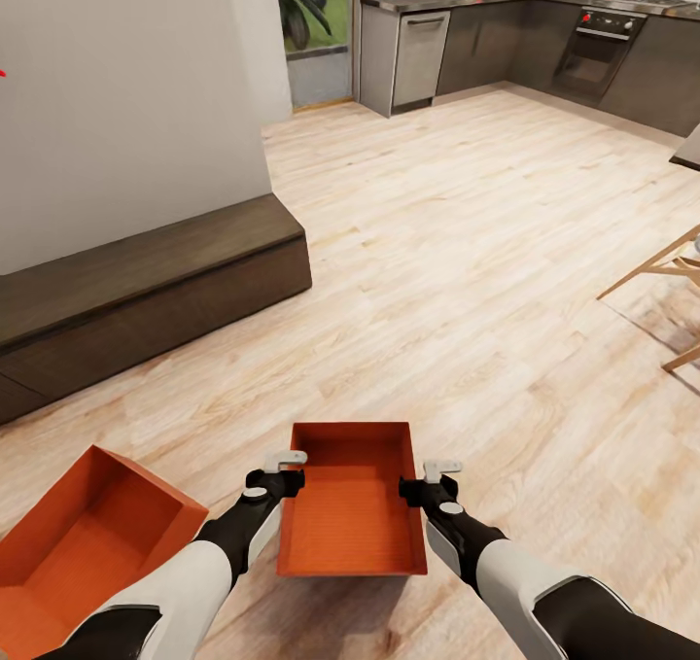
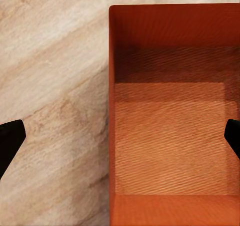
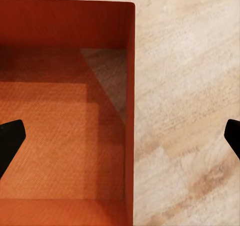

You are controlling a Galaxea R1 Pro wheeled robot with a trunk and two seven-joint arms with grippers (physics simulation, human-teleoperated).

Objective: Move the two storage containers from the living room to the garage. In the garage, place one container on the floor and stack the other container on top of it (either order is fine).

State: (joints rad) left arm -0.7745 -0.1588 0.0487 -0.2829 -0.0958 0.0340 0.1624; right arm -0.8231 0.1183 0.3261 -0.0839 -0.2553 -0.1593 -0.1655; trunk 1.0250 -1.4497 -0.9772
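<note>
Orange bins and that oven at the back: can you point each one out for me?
Centre storage container (image 1: 350,519): head view, its inside bottom.
Tilted storage container (image 1: 83,534): head view, its inside bottom.
Oven (image 1: 595,57): head view, its door.

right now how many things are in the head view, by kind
orange-red storage containers: 2 (between the end effectors, tilted at the robot's left)
end effectors: 2 (left, right)
dark wood bench: 1
oven: 1
dishwasher: 1
wooden chair: 1
total: 8
</note>
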